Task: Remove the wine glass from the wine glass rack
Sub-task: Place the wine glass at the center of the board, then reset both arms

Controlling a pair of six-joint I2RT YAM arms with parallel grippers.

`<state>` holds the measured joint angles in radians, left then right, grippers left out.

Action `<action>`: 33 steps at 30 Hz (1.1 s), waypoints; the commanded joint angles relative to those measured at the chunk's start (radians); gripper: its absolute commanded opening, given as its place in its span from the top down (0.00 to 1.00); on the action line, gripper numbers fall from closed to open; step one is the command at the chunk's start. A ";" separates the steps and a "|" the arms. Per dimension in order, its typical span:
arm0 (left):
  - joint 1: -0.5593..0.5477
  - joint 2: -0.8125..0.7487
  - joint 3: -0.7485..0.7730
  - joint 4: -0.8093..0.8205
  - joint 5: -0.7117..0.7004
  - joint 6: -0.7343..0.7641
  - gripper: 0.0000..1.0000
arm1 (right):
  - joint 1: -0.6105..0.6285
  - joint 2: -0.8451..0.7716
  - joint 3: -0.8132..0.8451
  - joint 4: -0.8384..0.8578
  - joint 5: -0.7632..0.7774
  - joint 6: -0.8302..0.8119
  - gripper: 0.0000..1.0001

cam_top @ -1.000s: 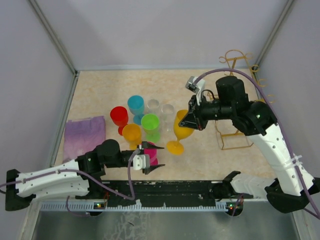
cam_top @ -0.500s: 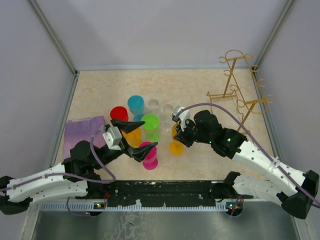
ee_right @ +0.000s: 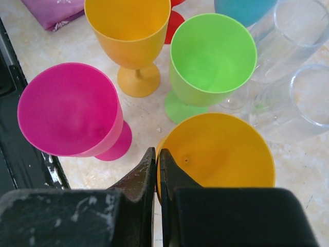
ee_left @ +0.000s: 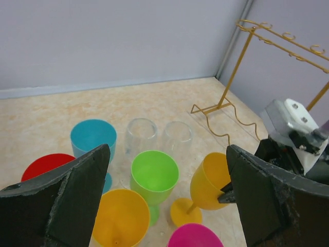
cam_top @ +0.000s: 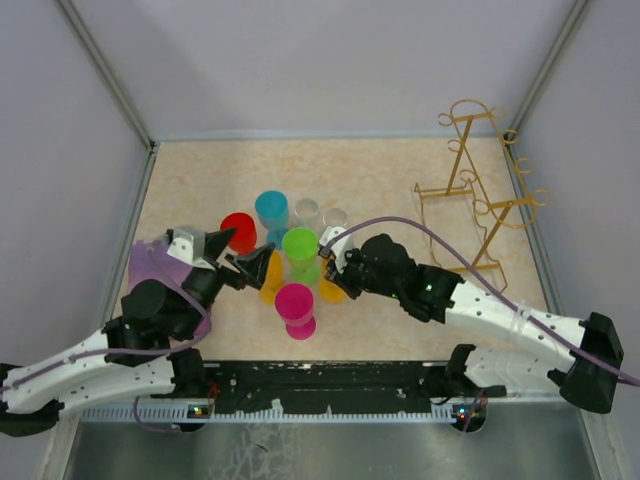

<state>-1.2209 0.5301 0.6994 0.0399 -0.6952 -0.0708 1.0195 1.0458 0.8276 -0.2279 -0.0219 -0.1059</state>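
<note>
Glasses crowd my right gripper (ee_right: 157, 154) closely: pink glass (ee_right: 67, 110) beside it, green glass (ee_right: 213, 54) just ahead, orange glass (ee_right: 221, 154) touching my fingertips. Bare tabletop (cam_top: 395, 175) between this cluster and the gold rack (ee_left: 238, 67) leaves passing room

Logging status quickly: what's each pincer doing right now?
Left pincer: open, holding nothing.
Right pincer: closed on the rim of the orange wine glass.

Beige marbled counter (cam_top: 380, 180), coloured wine glasses (cam_top: 299, 243) clustered at centre, purple cloth (cam_top: 150, 268) at 9 o'clock, wine glass rack (cam_top: 461, 150) at 2 o'clock
</note>
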 commanded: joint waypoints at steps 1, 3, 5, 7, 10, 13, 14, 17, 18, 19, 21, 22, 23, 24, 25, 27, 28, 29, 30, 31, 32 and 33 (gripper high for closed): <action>0.007 -0.013 0.075 -0.131 -0.080 -0.062 0.01 | 0.022 0.023 0.028 0.026 0.012 -0.020 1.00; 0.007 0.000 0.095 -0.159 -0.090 -0.071 0.01 | 0.024 0.030 0.030 0.013 -0.008 -0.020 1.00; 0.006 0.016 0.105 -0.166 -0.089 -0.061 0.01 | 0.026 0.038 0.028 0.010 -0.024 -0.019 1.00; 0.009 0.041 0.110 -0.167 -0.083 -0.042 0.01 | 0.028 0.053 0.029 0.002 -0.022 -0.016 0.99; 0.026 0.081 0.122 -0.168 -0.065 -0.050 0.01 | 0.030 0.067 0.039 -0.017 -0.019 -0.019 0.90; 0.084 0.125 0.147 -0.180 -0.030 -0.097 0.01 | 0.031 0.054 0.063 -0.016 -0.038 -0.016 0.75; 0.123 0.142 0.157 -0.182 0.029 -0.106 0.01 | 0.030 0.047 0.072 -0.009 -0.043 -0.012 0.69; 0.283 0.211 0.201 -0.231 0.189 -0.164 0.01 | 0.030 0.016 0.099 0.010 -0.043 -0.006 0.56; 0.349 0.228 0.216 -0.256 0.214 -0.181 0.01 | 0.030 0.005 0.112 0.000 -0.035 -0.007 0.54; 0.377 0.240 0.226 -0.259 0.237 -0.188 0.01 | 0.030 -0.005 0.132 -0.009 -0.013 -0.011 0.53; 0.465 0.261 0.238 -0.238 0.307 -0.174 0.01 | 0.030 -0.029 0.178 -0.046 0.070 -0.015 0.49; 0.507 0.275 0.251 -0.233 0.354 -0.165 0.01 | 0.030 -0.044 0.207 -0.057 0.118 -0.024 0.45; 0.550 0.293 0.271 -0.239 0.396 -0.161 0.01 | 0.030 -0.056 0.229 -0.062 0.166 -0.038 0.39; 0.593 0.315 0.295 -0.254 0.437 -0.158 0.01 | 0.030 -0.065 0.252 -0.063 0.226 -0.054 0.35; 0.639 0.340 0.320 -0.270 0.480 -0.156 0.01 | 0.029 -0.071 0.275 -0.060 0.283 -0.068 0.30; 0.748 0.380 0.369 -0.307 0.554 -0.174 0.01 | 0.004 -0.067 0.340 -0.069 0.369 -0.096 0.24; 0.814 0.400 0.392 -0.326 0.596 -0.193 0.01 | -0.032 -0.055 0.389 -0.092 0.379 -0.093 0.24; 0.881 0.411 0.414 -0.343 0.657 -0.216 0.01 | -0.080 -0.037 0.450 -0.127 0.368 -0.074 0.24; 0.954 0.418 0.435 -0.363 0.705 -0.237 0.01 | -0.145 -0.018 0.505 -0.155 0.364 -0.040 0.23; 1.017 0.421 0.453 -0.377 0.741 -0.253 0.01 | -0.245 -0.001 0.564 -0.178 0.353 0.003 0.22; 1.075 0.420 0.472 -0.386 0.766 -0.262 0.01 | -0.324 0.013 0.616 -0.199 0.324 0.052 0.20; 1.112 0.415 0.486 -0.390 0.767 -0.258 0.01 | -0.401 0.022 0.659 -0.214 0.283 0.093 0.19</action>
<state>-0.2615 0.9585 1.1061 -0.2897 -0.1036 -0.2741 0.8627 1.0332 1.2953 -0.3809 0.2413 -0.1379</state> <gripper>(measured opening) 0.995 0.786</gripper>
